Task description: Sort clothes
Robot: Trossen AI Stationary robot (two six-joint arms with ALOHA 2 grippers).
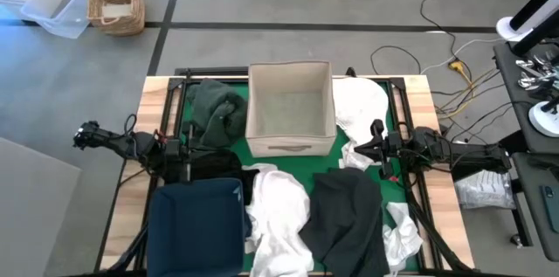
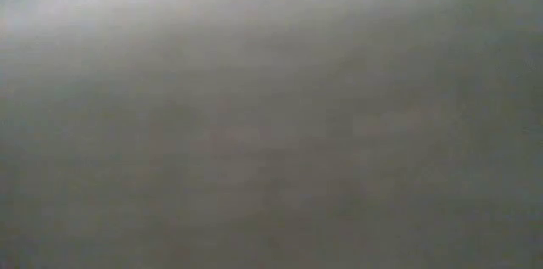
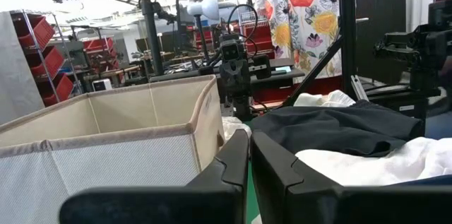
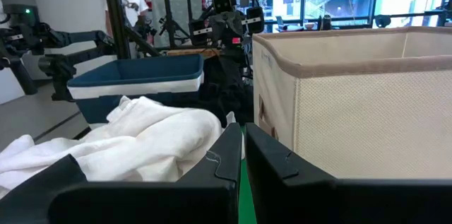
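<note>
Closed left end effector (image 3: pixel 249 174) beside beige box (image 3: pixel 106 139) wall.

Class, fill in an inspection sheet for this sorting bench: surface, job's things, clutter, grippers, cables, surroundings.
Surface: green mat on a wooden table.
Job's things: dark green garment, white garments, charcoal garment lie loose; beige box and navy bin look empty.
Clutter: nothing seen.
Grippers: left gripper and right gripper shut, holding nothing.
Cables: cords on the floor.
Surroundings: wicker basket, clear tub; low view shows nothing.
</note>
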